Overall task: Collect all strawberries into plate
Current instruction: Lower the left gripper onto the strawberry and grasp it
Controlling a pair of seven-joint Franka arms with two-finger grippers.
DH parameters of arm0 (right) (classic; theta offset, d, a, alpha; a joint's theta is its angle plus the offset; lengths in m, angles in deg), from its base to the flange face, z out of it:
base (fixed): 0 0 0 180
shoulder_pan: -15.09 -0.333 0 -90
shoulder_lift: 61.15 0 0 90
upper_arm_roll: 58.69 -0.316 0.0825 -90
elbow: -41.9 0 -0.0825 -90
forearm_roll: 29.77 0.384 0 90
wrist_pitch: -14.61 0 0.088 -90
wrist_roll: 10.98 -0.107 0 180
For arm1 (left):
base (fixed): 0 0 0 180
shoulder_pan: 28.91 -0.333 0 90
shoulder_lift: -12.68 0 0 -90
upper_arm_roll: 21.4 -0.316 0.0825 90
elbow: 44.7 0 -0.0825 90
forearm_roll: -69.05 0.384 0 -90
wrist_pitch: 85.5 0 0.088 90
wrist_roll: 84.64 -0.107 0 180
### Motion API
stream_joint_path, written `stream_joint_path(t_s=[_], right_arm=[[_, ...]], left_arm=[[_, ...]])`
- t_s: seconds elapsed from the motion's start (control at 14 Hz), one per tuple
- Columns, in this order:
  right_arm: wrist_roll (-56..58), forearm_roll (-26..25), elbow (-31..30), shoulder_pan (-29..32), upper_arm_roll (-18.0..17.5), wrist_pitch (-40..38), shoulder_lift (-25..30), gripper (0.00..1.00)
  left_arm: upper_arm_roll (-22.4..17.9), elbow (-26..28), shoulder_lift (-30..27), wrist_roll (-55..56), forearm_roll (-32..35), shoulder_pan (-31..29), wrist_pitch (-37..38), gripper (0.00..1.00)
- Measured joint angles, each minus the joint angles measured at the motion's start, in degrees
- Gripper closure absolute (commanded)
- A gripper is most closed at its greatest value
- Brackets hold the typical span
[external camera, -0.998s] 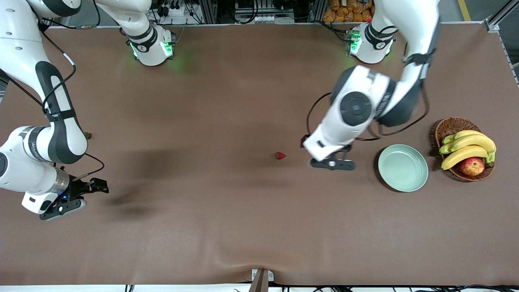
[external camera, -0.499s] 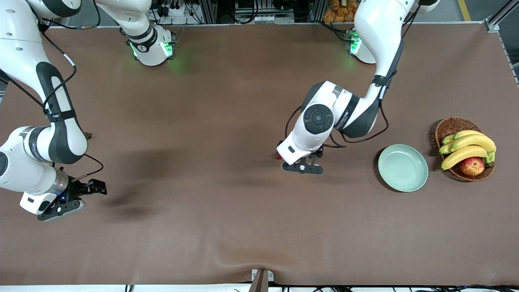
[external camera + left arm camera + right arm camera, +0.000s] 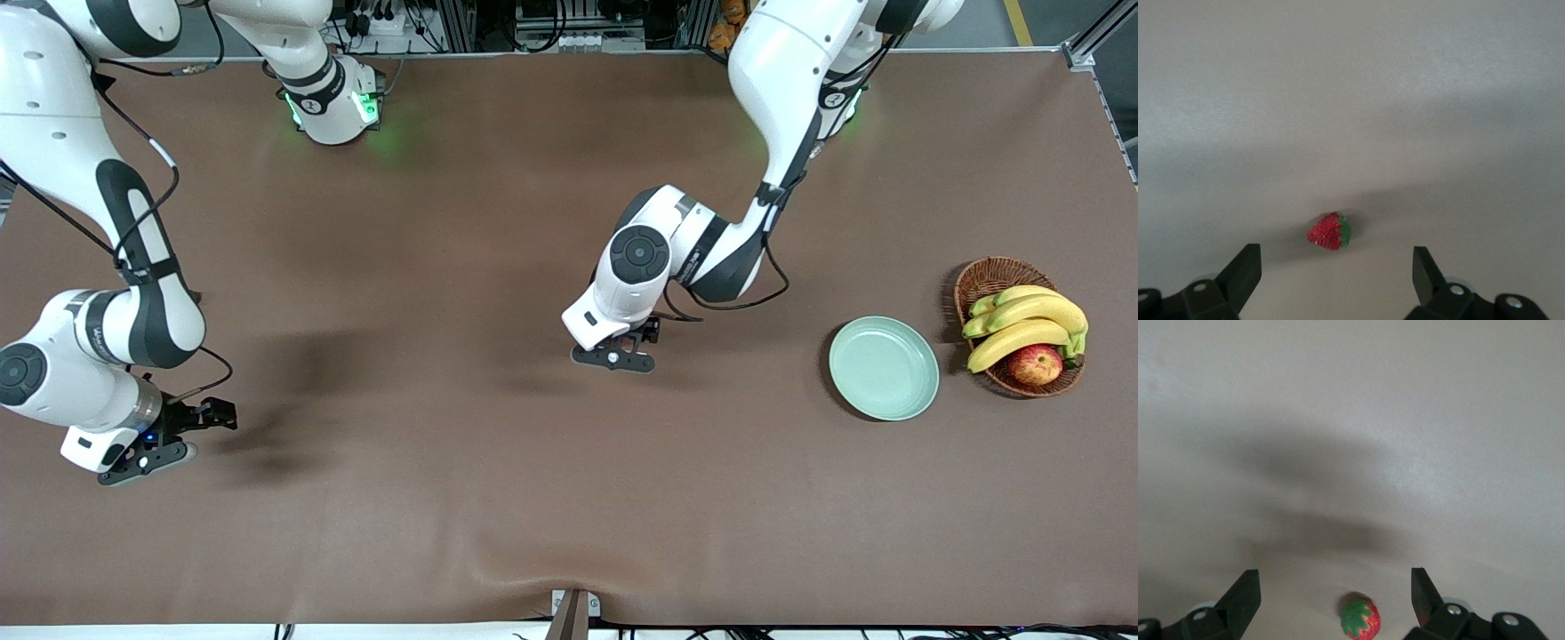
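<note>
both sets of jaws wide open, nothing held. my left gripper (image 3: 613, 357) hangs low over mid-table, straddling a strawberry (image 3: 1329, 231) on the brown table (image 3: 462, 498); wrist cam shows it between my fingers (image 3: 1245, 270), not touched, so this looks like lining up for a pinch. its long axis runs roughly across the gap from one finger to the other, green cap toward one finger, red tip toward the other. my right gripper (image 3: 147, 455) is low at the right arm's end of the table with a second strawberry (image 3: 1359, 617) between its jaws, cap end facing the camera. mint-green plate (image 3: 884, 367) is bare, beside the wicker basket (image 3: 985, 277) of bananas (image 3: 1022, 324) and apple (image 3: 1035, 364). third berry not seen.
</note>
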Motion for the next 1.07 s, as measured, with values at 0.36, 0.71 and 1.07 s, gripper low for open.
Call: stream_joint_path(t_s=[0.36, 0.71, 1.07], right_arm=[[0.00, -0.03, -0.21, 0.01, 1.33, -1.21, -0.72, 0.00], [0.00, -0.05, -0.61, 0.01, 1.36, -5.58, -0.72, 0.00], [0.00, -0.09, -1.26, 0.02, 1.45, -5.73, -0.73, 0.00]], left_arm=[[-0.26, 0.35, 1.83, 0.00, 0.00, -0.13, -0.30, 0.04], [-0.24, 2.21, 2.90, 0.00, 0.00, -0.09, -1.86, 0.10], [-0.16, 3.16, 3.10, 0.00, 0.00, 0.09, -3.74, 0.14]])
